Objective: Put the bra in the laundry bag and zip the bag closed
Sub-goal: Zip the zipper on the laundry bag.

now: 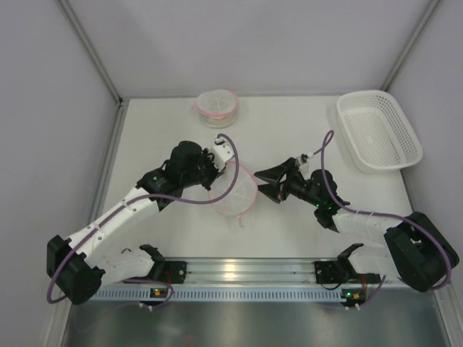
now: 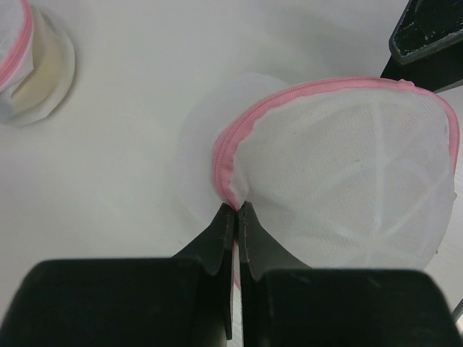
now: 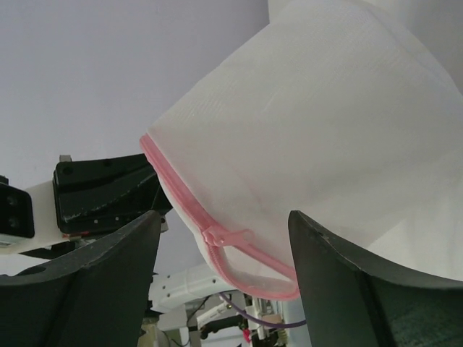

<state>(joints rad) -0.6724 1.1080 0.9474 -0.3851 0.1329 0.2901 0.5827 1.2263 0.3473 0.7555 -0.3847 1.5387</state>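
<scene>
One big white table holds everything. At its far right corner sits a white basket with nothing in it that I can see. In the middle, between the two arms, is the laundry bag, a round white net bag with a pink zip around its rim. At the far edge sits another round thing with a pink rim. It looks creamy inside, but I cannot tell what it is.

The left gripper has its fingers pressed tight together, pinching the pink edge of the bag. The right gripper is spread wide and holds nothing. The bag hangs between its two fingers, and the little zip pull sits right there in the gap.

I think the zipping step is in hand. Next, the right gripper should close on the zip pull and hold the bag there while the left one lets go of the edge. The pull is small, so the pinch must be neat.

I cannot see the bra anywhere. The net is milky, so it may be inside the bag. I also cannot tell how much of the zip is open.
</scene>
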